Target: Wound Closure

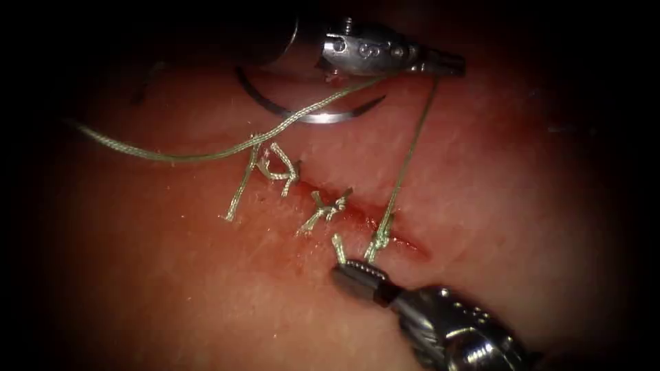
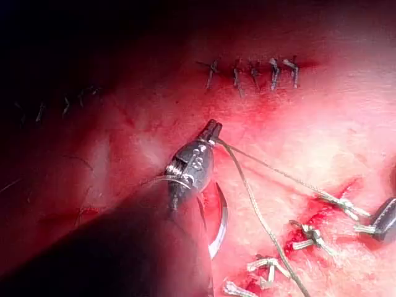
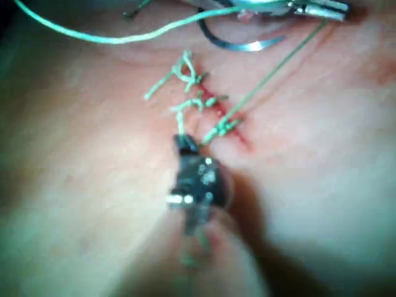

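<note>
While both tools [image 1: 450, 66] [image 1: 354, 275] grip thread [image 1: 405, 158], needle [image 1: 309, 113] lies loose.

Your left claw [image 1: 450, 66] is glossy, polished metal, gripping braided, matt thread [image 1: 405, 158]. Just beside it lies the needle [image 1: 309, 112], smooth, shiny steel. Your right claw [image 1: 354, 275] has dark, ridged metal jaws over wet, glistening, pebbled tissue [image 1: 522, 206].

pale green thread [image 1: 206, 155], silver needle [image 1: 309, 113], pink-red tissue [image 1: 172, 275]
</note>
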Available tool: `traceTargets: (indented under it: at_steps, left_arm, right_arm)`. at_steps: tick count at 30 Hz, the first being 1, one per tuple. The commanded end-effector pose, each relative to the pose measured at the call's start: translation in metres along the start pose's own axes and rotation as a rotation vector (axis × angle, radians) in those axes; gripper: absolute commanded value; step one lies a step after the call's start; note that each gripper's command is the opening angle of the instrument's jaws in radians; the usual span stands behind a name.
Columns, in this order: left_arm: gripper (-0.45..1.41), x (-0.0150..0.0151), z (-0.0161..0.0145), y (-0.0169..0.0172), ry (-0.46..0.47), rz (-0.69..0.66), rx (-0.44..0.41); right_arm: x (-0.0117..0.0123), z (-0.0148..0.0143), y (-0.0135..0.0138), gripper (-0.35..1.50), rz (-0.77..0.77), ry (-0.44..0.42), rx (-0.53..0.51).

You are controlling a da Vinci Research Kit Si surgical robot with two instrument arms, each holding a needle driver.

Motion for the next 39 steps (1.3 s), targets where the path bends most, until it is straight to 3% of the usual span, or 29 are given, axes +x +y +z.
traceTargets:
  at_steps: [1,6,13,16,39]
  left_arm:
    - [-0.45,-0.0002,0.0007,-0.0005,0.0,0.004,0.003]
    - [-0.45,-0.0017,0.0018,-0.0008,-0.013,0.015,0.01]
    - [-0.45,-0.0034,0.0024,-0.0007,-0.026,0.024,0.025]
    - [-0.45,-0.0036,0.0023,-0.0013,-0.026,0.023,0.042]
    - [-0.45,-0.0032,0.0022,-0.0015,-0.013,0.017,0.062]
  right_arm:
    - [-0.0005,0.0008,-0.0001,-0.35,0.0,0.0,0.003]
    - [-0.0009,0.001,0.0003,-0.35,-0.005,-0.008,-0.004]
    - [-0.0027,0.0017,0.0,-0.35,-0.028,-0.111,0.028]
    - [-0.0036,0.0021,-0.0016,-0.35,-0.042,-0.156,0.06]
    - [-0.0054,0.001,-0.004,-0.35,-0.023,-0.208,0.093]
